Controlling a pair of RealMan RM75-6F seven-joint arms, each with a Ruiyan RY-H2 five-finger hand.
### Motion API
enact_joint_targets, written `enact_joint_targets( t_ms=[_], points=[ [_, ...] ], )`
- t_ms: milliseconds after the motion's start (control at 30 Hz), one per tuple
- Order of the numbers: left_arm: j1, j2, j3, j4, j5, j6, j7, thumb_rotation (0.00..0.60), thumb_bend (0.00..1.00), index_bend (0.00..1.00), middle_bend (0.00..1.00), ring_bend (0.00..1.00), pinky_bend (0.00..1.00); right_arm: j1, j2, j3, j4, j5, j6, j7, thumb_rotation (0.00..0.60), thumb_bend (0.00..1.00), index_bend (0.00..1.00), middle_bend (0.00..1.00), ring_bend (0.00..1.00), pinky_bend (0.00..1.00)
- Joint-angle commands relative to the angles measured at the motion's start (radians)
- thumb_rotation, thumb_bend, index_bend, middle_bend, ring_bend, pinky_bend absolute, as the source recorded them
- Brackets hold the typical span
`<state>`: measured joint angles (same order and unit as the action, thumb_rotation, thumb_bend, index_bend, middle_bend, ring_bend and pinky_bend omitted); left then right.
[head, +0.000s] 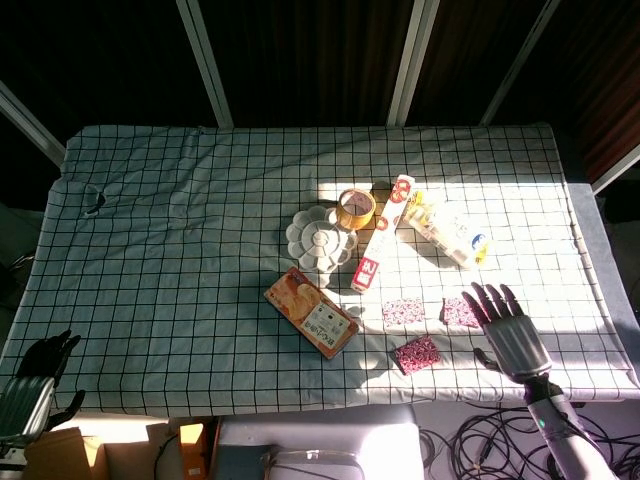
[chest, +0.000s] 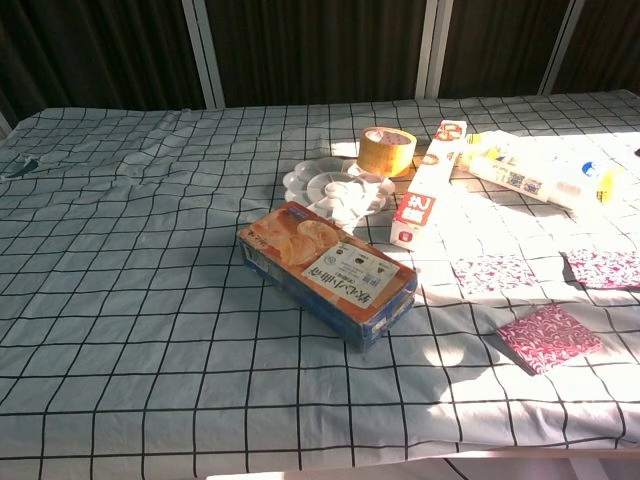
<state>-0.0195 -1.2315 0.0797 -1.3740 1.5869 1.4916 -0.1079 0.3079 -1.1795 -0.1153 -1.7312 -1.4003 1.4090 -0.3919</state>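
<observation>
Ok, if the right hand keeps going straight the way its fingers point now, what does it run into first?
The right hand points up the table, fingers spread, holding nothing. The pink patterned square sits just left of that line, so it probably passes it. Next in line looks like bare checked cloth; the hand's height is unclear.
</observation>
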Motion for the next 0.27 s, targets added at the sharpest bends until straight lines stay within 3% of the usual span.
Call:
enact_joint_targets(
  t_ms=[33, 267],
  points=[
    [0.013, -0.006, -0.002, 0.003, 0.020, 0.036, -0.006, 0.600, 0.36, 0.00, 0.01, 0.00, 0.00, -0.146, 0.000, 0.008, 0.059, -0.038, 0.175, 0.086, 0.600, 0.20, 0.04, 0.00, 0.00, 0.03],
    [0.013, -0.014, 0.001, 0.007, 0.032, 0.039, 0.011, 0.600, 0.36, 0.00, 0.02, 0.00, 0.00, -0.149, 0.006, 0.021, 0.073, -0.067, 0.130, 0.132, 0.600, 0.20, 0.04, 0.00, 0.00, 0.03]
  ],
)
